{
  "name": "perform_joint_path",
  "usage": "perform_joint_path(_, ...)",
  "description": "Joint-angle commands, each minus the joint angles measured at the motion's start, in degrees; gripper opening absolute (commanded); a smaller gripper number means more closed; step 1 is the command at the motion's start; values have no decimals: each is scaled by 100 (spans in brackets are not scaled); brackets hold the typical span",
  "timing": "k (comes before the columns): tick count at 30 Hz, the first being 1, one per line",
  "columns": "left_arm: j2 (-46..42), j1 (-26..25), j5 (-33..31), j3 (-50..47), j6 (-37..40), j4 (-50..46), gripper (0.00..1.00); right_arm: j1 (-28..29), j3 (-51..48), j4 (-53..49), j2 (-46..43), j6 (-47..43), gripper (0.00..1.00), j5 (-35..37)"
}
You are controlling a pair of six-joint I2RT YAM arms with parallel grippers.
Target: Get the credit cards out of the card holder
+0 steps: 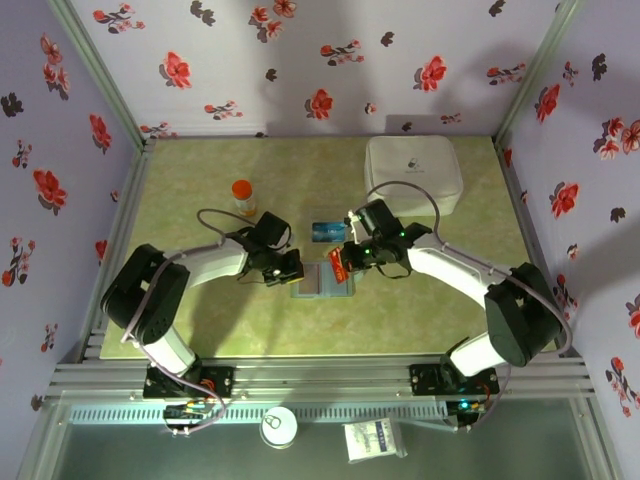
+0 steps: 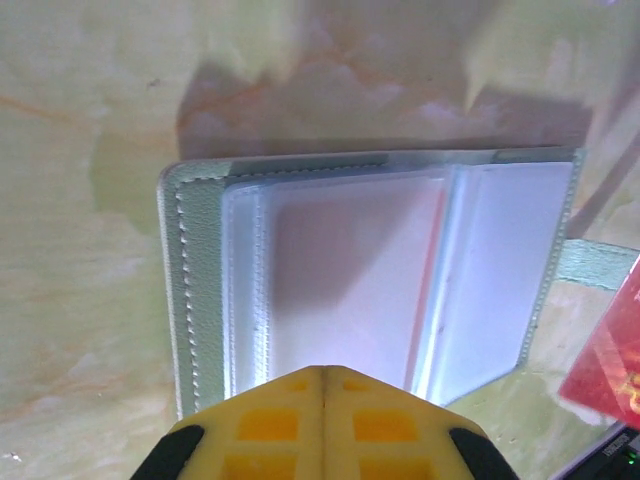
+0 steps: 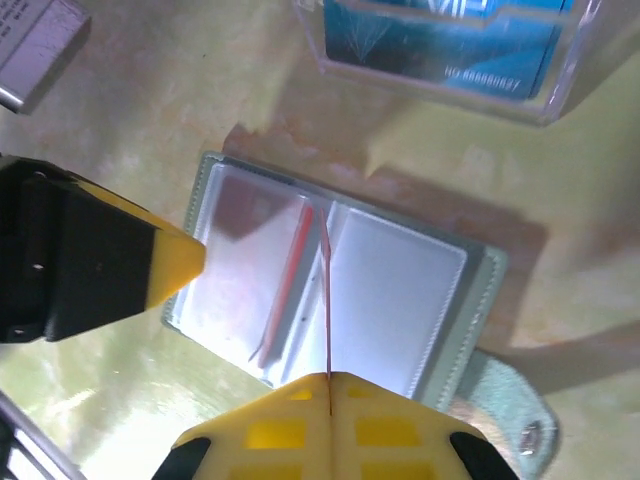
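Top external view: the card holder (image 1: 322, 283) lies open and flat on the tabletop (image 1: 200, 190), mid-way between the two arms, its long axis running left to right.
Left claw (image 1: 290, 268): closed with nothing between its fingers, tips down on the holder's left edge, apparently pinning it.
Left wrist view: the left claw (image 2: 322, 400) sits over the near rim of the card holder (image 2: 370, 270), and its clear sleeves look pale. A pink tint and a thin red line show there, but whether that is a card or a reflection cannot be told.
Right claw (image 3: 328, 385): pinched on the red card (image 3: 326, 300), seen edge-on as a thin line above the holder's fold.
Red card, position: up at the holder's right far corner (image 1: 336, 263). In the left wrist view it hangs off the holder's right edge (image 2: 610, 350), apparently free of the pockets.
Blue-teal card (image 1: 328, 232): already in a clear plastic box on the tabletop, just beyond the holder's far edge.
Key relation: the clear box with the blue-teal card (image 3: 440, 40) lies straight ahead of the right claw, on the far side of the card holder (image 3: 330, 280); the right arm is nearer.
Likely next move: carry the red card forward past the holder and release it.
Bystanders: white case (image 1: 413, 172) and orange bottle (image 1: 243, 196), well apart.
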Motion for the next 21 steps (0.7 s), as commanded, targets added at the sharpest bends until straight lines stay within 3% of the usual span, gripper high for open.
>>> perform_joint_path(1,-258,-13,-90,77,110,-49,5,-16,284,-622,9,-1305,0,645)
perform_joint_path(11,-607,88,-91,-198,157,-37,7,-21,1374,-1642,385,-3802,0,1473)
perform_joint_path(16,-883,187,-122,-458,131,-20,7,-17,1815,-1816,608,-4779,0,1439)
perform_joint_path(21,-1164,297,-131,-694,108,-45,7,-95,2221,-1823,860,-5652,0,882)
